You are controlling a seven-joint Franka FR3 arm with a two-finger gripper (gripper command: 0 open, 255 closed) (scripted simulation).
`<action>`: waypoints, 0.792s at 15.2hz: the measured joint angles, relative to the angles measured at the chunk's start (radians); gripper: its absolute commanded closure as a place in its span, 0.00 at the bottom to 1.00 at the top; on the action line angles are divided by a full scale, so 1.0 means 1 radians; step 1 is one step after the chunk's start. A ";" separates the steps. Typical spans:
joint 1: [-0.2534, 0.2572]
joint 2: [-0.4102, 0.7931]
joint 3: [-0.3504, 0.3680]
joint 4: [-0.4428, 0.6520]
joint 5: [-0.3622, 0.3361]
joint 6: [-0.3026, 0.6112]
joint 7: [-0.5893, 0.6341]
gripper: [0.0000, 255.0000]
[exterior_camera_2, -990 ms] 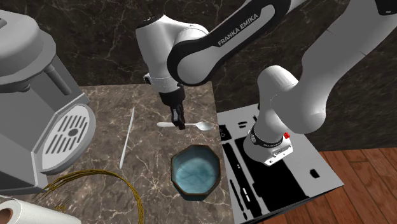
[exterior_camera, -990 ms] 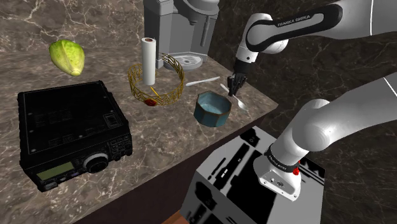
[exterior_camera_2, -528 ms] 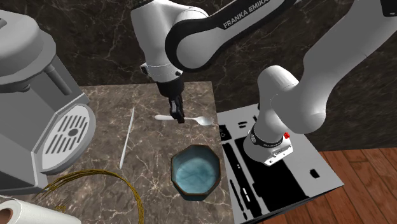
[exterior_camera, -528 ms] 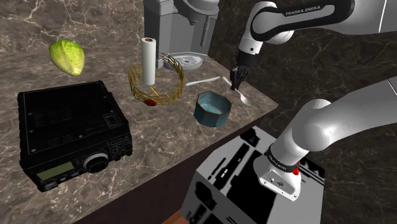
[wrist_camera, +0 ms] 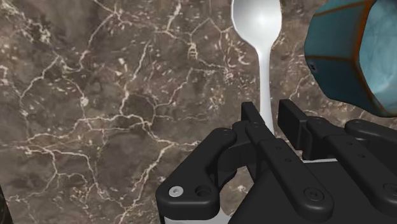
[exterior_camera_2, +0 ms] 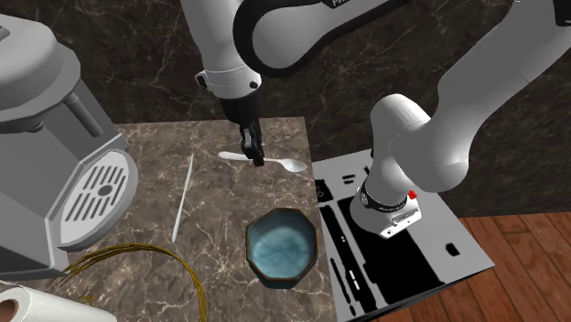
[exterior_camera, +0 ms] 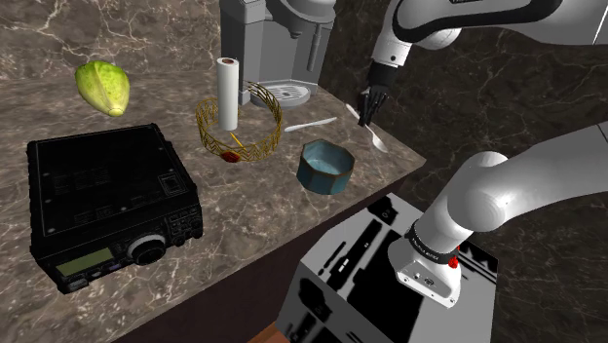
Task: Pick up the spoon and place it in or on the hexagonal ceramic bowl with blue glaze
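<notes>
1. The black fingers are clamped on the slim handle of the white spoon. Its scoop reaches well out ahead of them, and the spoon appears to be raised clear of the marble surface.
2. The grip looks narrow and sits far from the scoop end. A quick swing could make the spoon pivot between the pads, or slide out altogether.
3. In the shoulder view the spoon hangs close to the surface's edge, on the side nearest the stand. A slip here could send it off the edge instead of back onto the marble.
4. The blue-glazed bowl stands apart from the spoon, nearer the camera in the second exterior view. It too sits close to the surface's edge.
5. If the spoon is carried across too low, the tilted scoop could strike the bowl's rim. That could knock the bowl toward the edge or lever the spoon out of the grip.
6. The spoon looks long against the bowl's opening. Let go off-centre, the handle could rest on the rim and the spoon could tip back out.
7. A drop from too high could make the spoon bounce off the hard glaze and out of the bowl.
8. A thin white stick lies on the surface at the second exterior view's left of the spoon. It is away from the direct line to the bowl, so only a wide detour would be likely to disturb it.
</notes>
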 measured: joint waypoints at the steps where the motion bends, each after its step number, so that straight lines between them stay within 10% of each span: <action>1: -0.001 -0.001 0.000 0.013 -0.001 -0.014 0.000 1.00; 12: 0.032 -0.036 0.069 0.086 0.043 -0.114 0.085 1.00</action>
